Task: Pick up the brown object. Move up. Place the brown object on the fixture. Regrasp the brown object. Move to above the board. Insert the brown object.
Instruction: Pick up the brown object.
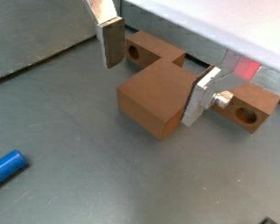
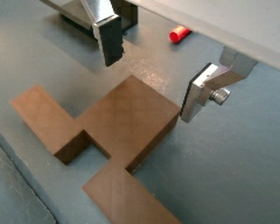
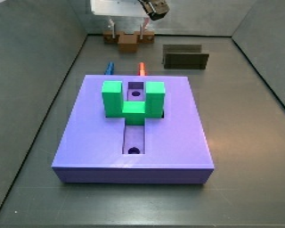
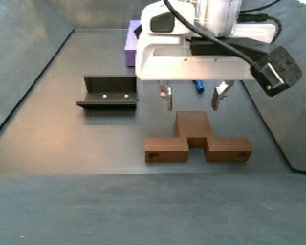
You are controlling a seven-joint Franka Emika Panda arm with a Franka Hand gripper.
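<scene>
Gripper: the gripper hangs low over the grey floor, just above the brown object, its fingers spread wide with nothing pinched between them.

Fingers: two flat silver plates with dark pads; in a wrist view one finger stands beside a holed arm of the brown object, the other finger against the side of its middle block (touching or just clear, I cannot tell).

Brown object: the brown object lies flat on the floor, a stepped tan-brown piece with a middle block and two arms reaching out to either side; in a wrist view each arm shows a round hole in its end. It sits straddled by the open fingers in both wrist views.

Pegs: a blue peg lies on the floor near the brown object; a red-orange peg lies a little further off.

Fixture: the fixture, a dark open-topped bracket, stands on the floor to one side of the gripper, apart from the brown object.

Board: the board, a purple slab with a lengthwise slot and holes, lies well apart from the gripper; a green block, U-shaped, stands on top of it.
</scene>
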